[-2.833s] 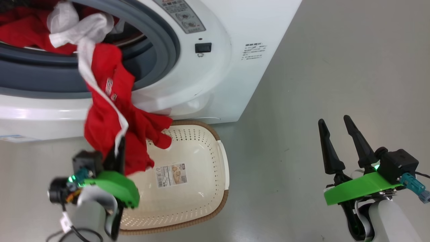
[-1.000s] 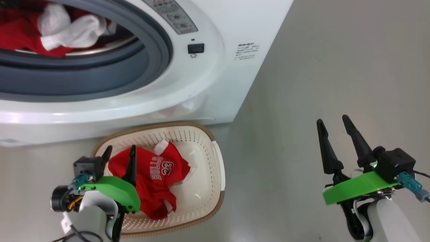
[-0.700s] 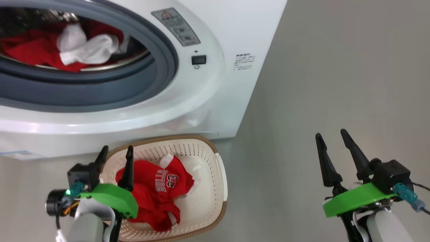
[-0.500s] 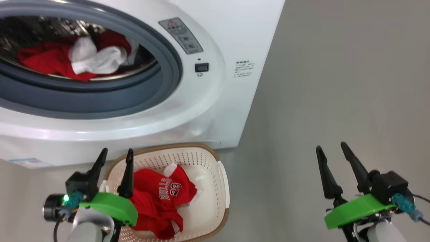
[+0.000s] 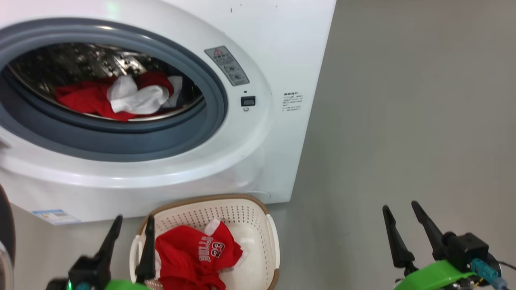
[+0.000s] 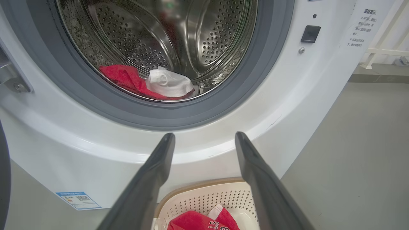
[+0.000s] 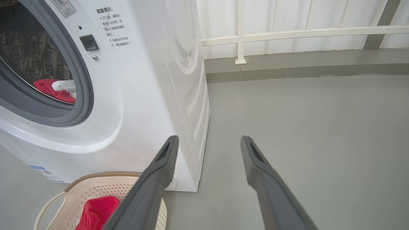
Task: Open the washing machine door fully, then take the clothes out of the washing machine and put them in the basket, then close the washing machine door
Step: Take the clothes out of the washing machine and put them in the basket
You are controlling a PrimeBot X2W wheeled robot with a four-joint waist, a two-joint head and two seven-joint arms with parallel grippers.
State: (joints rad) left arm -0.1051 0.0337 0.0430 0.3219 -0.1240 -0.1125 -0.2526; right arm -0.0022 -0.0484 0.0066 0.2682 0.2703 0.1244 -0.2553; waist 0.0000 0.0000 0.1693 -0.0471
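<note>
washing machine door (image 5: 5, 229) swung open, far left edge. left gripper (image 5: 134, 220) spread wide, empty, above basket (image 5: 250, 213) left edge. red jersey (image 5: 197, 253) lies in basket. more clothes (image 5: 117, 98) inside washing machine (image 5: 282, 40) behind it. right gripper (image 5: 400, 206) spread wide, empty, over floor (image 5: 403, 121).

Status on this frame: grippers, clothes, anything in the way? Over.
Open and empty: left gripper, right gripper. One jersey in the basket; more clothes in the washing machine. Nothing seen blocking the opening.
</note>
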